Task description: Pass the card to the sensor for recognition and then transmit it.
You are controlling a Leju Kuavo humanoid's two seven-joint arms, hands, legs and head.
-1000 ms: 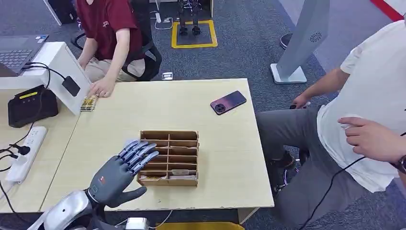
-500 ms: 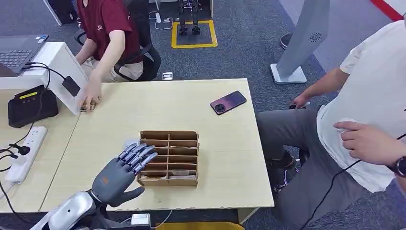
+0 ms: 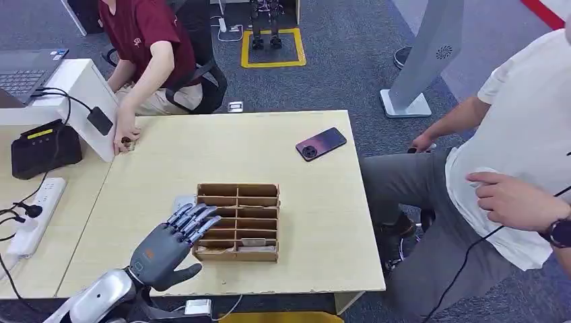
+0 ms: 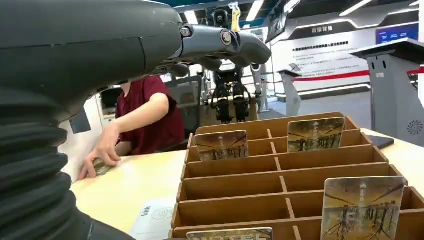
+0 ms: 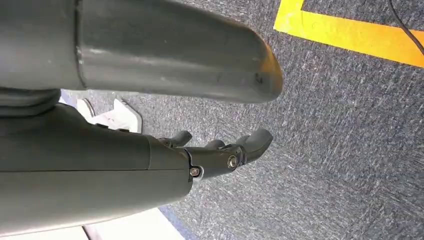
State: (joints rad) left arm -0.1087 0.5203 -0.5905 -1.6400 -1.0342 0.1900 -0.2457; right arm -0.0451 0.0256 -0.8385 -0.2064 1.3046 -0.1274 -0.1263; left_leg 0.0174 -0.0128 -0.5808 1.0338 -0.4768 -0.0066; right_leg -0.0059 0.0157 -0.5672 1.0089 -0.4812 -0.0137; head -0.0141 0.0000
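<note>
Far left on the worktop [image 3: 303, 195]: black reader [image 3: 42, 145] beside a white stand [image 3: 87, 94], a person's hand [image 3: 125, 134] resting at its foot. Left hand [image 3: 172, 242] hovering at the left edge of the wooden rack [image 3: 237, 222], fingers spread, holding nothing. Cards [image 4: 222, 145] standing upright in the rack's slots. Dark phone [image 3: 321, 143] further right, well apart. Right hand [image 5: 220, 150] hanging over carpet, fingers loosely apart, empty.

A pale wooden table [image 3: 161, 168] carries a brown divided card box [image 3: 238, 222] near its front edge. A white sensor pad [image 3: 183, 202] lies flat just beside the box. A dark phone [image 3: 321, 143] lies well apart toward the far right corner. A person's hand [image 3: 125, 131] rests at the far left edge.
</note>
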